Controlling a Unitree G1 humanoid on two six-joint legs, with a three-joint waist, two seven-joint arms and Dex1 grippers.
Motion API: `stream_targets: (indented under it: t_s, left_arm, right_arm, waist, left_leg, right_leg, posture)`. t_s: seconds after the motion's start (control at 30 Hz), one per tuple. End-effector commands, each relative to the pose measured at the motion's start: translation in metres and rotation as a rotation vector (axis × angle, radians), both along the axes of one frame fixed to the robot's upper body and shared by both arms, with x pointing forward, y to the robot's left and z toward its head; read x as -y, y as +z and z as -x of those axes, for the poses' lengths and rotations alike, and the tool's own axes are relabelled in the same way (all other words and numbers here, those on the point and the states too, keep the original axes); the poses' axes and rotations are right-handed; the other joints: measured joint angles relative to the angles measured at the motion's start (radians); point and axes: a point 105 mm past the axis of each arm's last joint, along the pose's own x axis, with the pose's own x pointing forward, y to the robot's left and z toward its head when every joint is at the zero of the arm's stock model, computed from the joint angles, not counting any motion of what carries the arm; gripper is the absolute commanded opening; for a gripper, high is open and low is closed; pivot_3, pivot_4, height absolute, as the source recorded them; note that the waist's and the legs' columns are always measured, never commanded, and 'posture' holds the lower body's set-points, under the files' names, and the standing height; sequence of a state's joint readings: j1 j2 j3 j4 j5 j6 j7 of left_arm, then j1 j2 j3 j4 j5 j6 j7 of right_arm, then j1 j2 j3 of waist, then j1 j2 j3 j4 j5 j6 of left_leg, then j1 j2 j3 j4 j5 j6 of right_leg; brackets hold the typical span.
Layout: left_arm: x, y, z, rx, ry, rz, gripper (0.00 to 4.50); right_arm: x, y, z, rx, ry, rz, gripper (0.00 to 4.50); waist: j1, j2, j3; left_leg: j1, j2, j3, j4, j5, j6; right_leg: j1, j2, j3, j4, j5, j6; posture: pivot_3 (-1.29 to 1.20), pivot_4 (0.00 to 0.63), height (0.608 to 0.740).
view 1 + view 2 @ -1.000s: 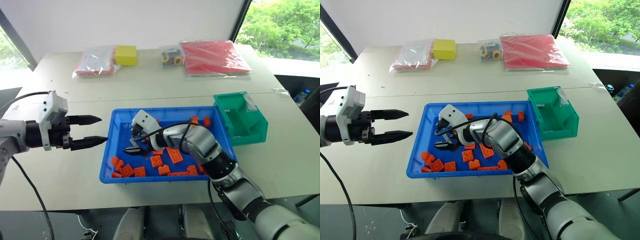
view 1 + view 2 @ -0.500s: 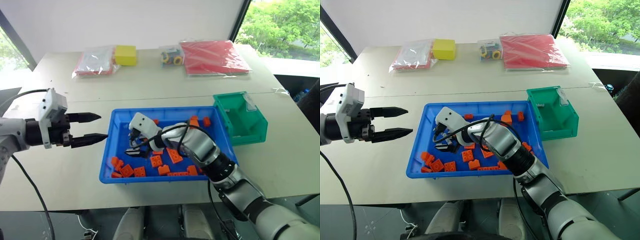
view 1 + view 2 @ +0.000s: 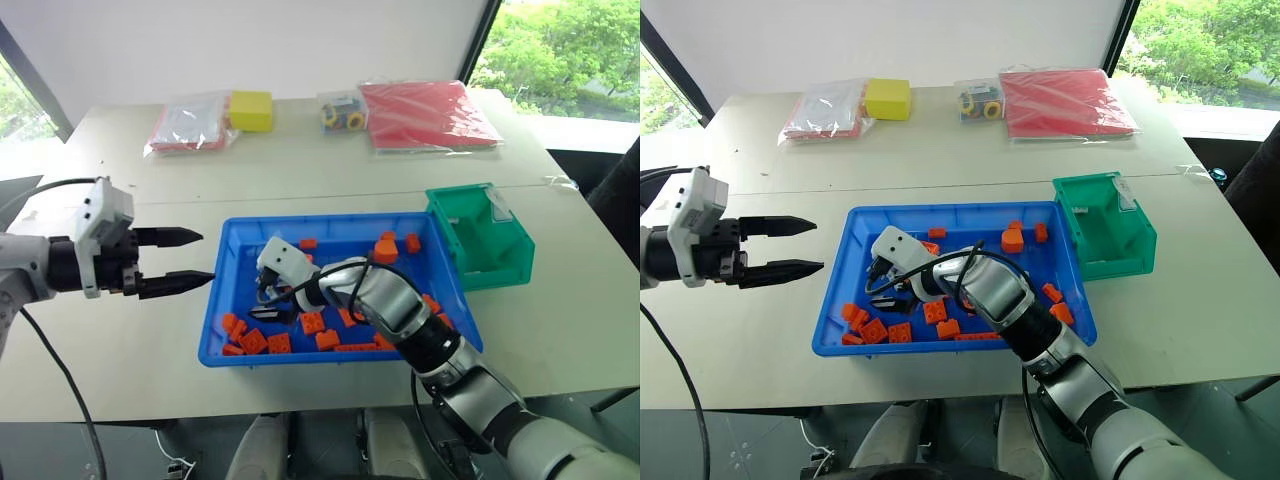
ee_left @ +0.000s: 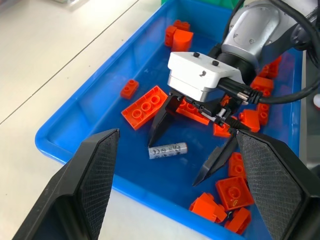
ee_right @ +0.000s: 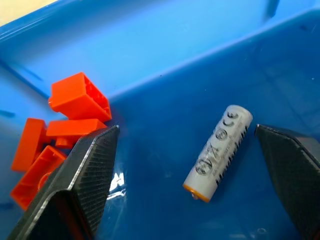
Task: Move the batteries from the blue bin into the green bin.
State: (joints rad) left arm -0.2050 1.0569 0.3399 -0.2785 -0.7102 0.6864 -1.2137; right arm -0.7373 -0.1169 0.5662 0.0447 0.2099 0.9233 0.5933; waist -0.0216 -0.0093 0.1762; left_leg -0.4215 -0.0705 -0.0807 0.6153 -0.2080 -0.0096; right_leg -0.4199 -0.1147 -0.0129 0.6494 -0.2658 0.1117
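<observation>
One silver-grey battery [image 5: 217,152] lies flat on the floor of the blue bin [image 3: 330,219], near its left end. My right gripper [image 4: 175,162] hangs low over it, open, with a finger on each side of the battery [image 4: 167,150] and a gap to both. From its own wrist view the right gripper [image 5: 186,130] straddles the battery without touching it. My left gripper [image 3: 205,257] is open and holds nothing. It hovers just outside the bin's left rim, pointing in at the right gripper. The green bin [image 3: 480,240] stands against the blue bin's right end.
Orange toy bricks [image 3: 315,322] are scattered across the blue bin, some near the battery. At the back of the table lie a yellow box [image 3: 251,110], a clear bag [image 3: 190,122], a bag of rings [image 3: 342,110] and a red packet [image 3: 430,115].
The right forearm has shifted slightly inside the blue bin, uncovering bricks behind it. Its gripper stays over the battery. The left gripper has kept still.
</observation>
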Motion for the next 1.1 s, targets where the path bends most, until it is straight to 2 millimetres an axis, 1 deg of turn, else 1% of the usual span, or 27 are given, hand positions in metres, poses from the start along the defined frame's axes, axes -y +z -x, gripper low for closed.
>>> stream_targets:
  t_s: [0.03,0.13,0.17,0.2,0.23,0.3,0.37,0.47,0.5,0.53,0.57,0.6,0.67,0.73,0.77,0.83,0.9,0.93,1.03,1.1]
  left_arm:
    - [-0.001,0.01,0.003,0.042,-0.012,-0.019,3.91]
    - [-0.001,0.008,0.005,0.029,-0.023,-0.022,3.91]
    - [-0.001,0.008,0.006,0.025,-0.027,-0.023,3.91]
    - [-0.001,0.007,0.006,0.022,-0.032,-0.025,3.91]
    - [-0.001,0.007,0.007,0.019,-0.038,-0.027,3.91]
    - [0.001,0.006,0.009,0.008,-0.058,-0.029,3.91]
    - [0.003,0.004,0.011,-0.001,-0.082,-0.033,3.91]
    - [0.006,0.002,0.012,-0.007,-0.109,-0.037,3.91]
    - [0.007,0.002,0.011,-0.005,-0.114,-0.034,3.91]
    - [0.009,0.002,0.011,-0.001,-0.119,-0.028,3.91]
    - [0.01,0.002,0.01,0.001,-0.125,-0.023,3.91]
    - [0.011,0.002,0.01,0.002,-0.129,-0.019,3.91]
    - [0.013,0.002,0.008,0.007,-0.137,-0.008,3.91]
    - [0.014,0.002,0.006,0.013,-0.137,0.004,3.91]
    - [0.014,0.003,0.005,0.016,-0.134,0.01,3.91]
    - [0.013,0.003,0.003,0.023,-0.129,0.015,3.91]
    - [0.013,0.002,0.001,0.028,-0.126,0.015,3.91]
    - [0.013,0.002,0.0,0.03,-0.127,0.016,3.91]
    - [0.014,0.003,-0.003,0.039,-0.129,0.02,3.91]
    - [0.015,0.004,-0.005,0.044,-0.131,0.023,3.91]
  right_arm:
    - [-0.001,-0.005,-0.001,-0.011,-0.004,-0.006,2.6]
    - [0.001,-0.003,-0.003,-0.008,-0.013,-0.011,1.06]
    - [0.002,-0.001,-0.003,-0.009,-0.017,-0.014,0.47]
    - [0.003,0.002,-0.003,-0.01,-0.021,-0.02,0.11]
    - [0.004,0.006,-0.002,-0.013,-0.025,-0.03,0.1]
    - [0.007,0.023,-0.002,-0.011,-0.031,-0.068,0.1]
    - [0.017,0.047,-0.006,0.003,-0.063,-0.12,0.1]
    - [0.044,0.09,-0.015,0.06,-0.141,-0.2,0.1]
    - [0.058,0.106,-0.02,0.076,-0.186,-0.231,0.1]
    - [0.078,0.122,-0.026,0.098,-0.242,-0.257,0.1]
    - [0.098,0.135,-0.031,0.12,-0.297,-0.273,0.1]
    - [0.117,0.142,-0.036,0.144,-0.351,-0.272,0.1]
    - [0.169,0.147,-0.047,0.214,-0.5,-0.204,0.1]
    - [0.21,0.147,-0.052,0.243,-0.614,-0.149,0.1]
    - [0.234,0.144,-0.053,0.248,-0.678,-0.121,0.1]
    - [0.272,0.138,-0.053,0.251,-0.776,-0.069,0.1]
    - [0.292,0.13,-0.051,0.246,-0.82,-0.031,0.1]
    - [0.298,0.125,-0.051,0.242,-0.83,-0.011,0.1]
    - [0.307,0.113,-0.05,0.243,-0.842,0.031,0.1]
    - [0.304,0.108,-0.052,0.243,-0.832,0.02,1.15]
  waist:
    - [0.0,0.0,0.0]
    - [0.0,0.0,0.0]
    - [0.0,0.0,0.0]
    - [0.0,0.0,0.0]
    - [0.0,0.0,0.0]
    - [0.001,0.0,0.0]
    - [0.002,0.0,0.0]
    - [0.005,0.0,0.0]
    - [0.004,0.0,0.0]
    - [0.006,0.0,0.0]
    - [0.009,0.0,0.0]
    - [0.011,0.0,0.0]
    - [0.014,0.0,0.0]
    - [0.014,0.0,0.0]
    - [0.011,-0.001,0.0]
    - [0.005,-0.001,0.0]
    - [-0.003,0.0,0.0]
    - [-0.007,0.0,0.0]
    - [-0.019,0.0,0.001]
    - [-0.022,0.0,0.001]
  left_leg:
    - [0.0,0.0,0.0,0.0,0.0,0.0]
    - [0.0,0.0,0.0,0.0,0.0,0.0]
    - [0.0,0.0,0.0,0.0,0.0,0.0]
    - [0.0,0.0,0.0,0.0,0.0,0.0]
    - [0.0,0.0,0.0,0.0,0.0,0.0]
    - [0.0,0.0,0.0,0.0,0.0,0.0]
    - [0.0,0.0,0.0,0.0,0.0,0.0]
    - [-0.001,0.0,0.0,0.0,0.0,0.0]
    - [-0.001,0.0,0.0,0.0,0.0,0.0]
    - [-0.001,0.0,0.0,0.0,0.0,0.0]
    - [-0.001,0.0,0.0,0.0,0.0,0.0]
    - [-0.001,0.0,0.0,0.0,0.0,0.0]
    - [-0.001,-0.001,0.0,0.0,0.0,0.0]
    - [-0.002,-0.002,0.0,0.0,0.0,0.0]
    - [-0.002,-0.002,0.0,0.0,0.0,0.0]
    - [-0.003,-0.001,0.002,0.0,0.0,0.001]
    - [-0.003,0.0,0.004,-0.001,0.0,0.001]
    - [-0.002,0.001,0.006,-0.001,-0.001,0.002]
    - [-0.002,0.002,0.007,0.0,0.0,0.002]
    - [-0.002,0.002,0.008,0.001,0.0,0.002]
  right_leg:
    - [0.0,0.0,0.0,0.0,0.0,0.0]
    - [0.0,0.0,0.0,0.0,0.0,0.0]
    - [0.0,0.0,0.0,0.0,0.0,0.0]
    - [0.0,0.0,0.0,0.0,0.0,0.0]
    - [0.0,0.0,0.0,0.0,0.0,0.0]
    - [0.0,0.0,0.0,0.0,0.0,0.0]
    - [0.0,0.0,0.0,0.0,0.0,0.0]
    - [0.0,0.0,0.001,0.0,0.0,0.0]
    - [0.0,0.0,0.001,0.0,0.0,0.0]
    - [0.0,0.0,0.001,0.0,0.0,0.0]
    - [0.0,0.0,0.0,0.0,0.0,0.0]
    - [0.0,0.0,0.0,-0.001,0.0,0.0]
    - [0.001,-0.001,0.0,-0.002,0.0,0.0]
    - [0.001,-0.002,0.0,-0.003,0.0,0.0]
    - [0.001,-0.003,-0.001,-0.003,0.0,0.0]
    - [0.001,-0.003,0.0,-0.003,0.0,0.0]
    - [-0.001,-0.003,0.001,-0.002,0.0,0.0]
    - [-0.002,-0.003,0.002,-0.002,0.0,0.0]
    - [-0.002,-0.002,0.003,-0.001,0.0,0.0]
    - [-0.002,-0.002,0.003,0.0,0.0,0.001]
  posture:
    - [0.0,0.15,0.735]
    - [0.0,0.15,0.735]
    - [0.0,0.15,0.735]
    - [0.0,0.15,0.735]
    - [0.0,0.15,0.735]
    - [0.0,0.15,0.735]
    - [0.0,0.15,0.735]
    - [0.0,0.15,0.735]
    - [0.0,0.15,0.735]
    - [0.0,0.15,0.735]
    - [0.0,0.15,0.735]
    - [0.0,0.15,0.735]
    - [0.0,0.15,0.735]
    - [0.0,0.15,0.735]
    - [0.0,0.15,0.735]
    - [0.0,0.15,0.735]
    - [0.0,0.15,0.735]
    - [0.0,0.15,0.735]
    - [0.0,0.15,0.735]
    - [0.0,0.15,0.735]
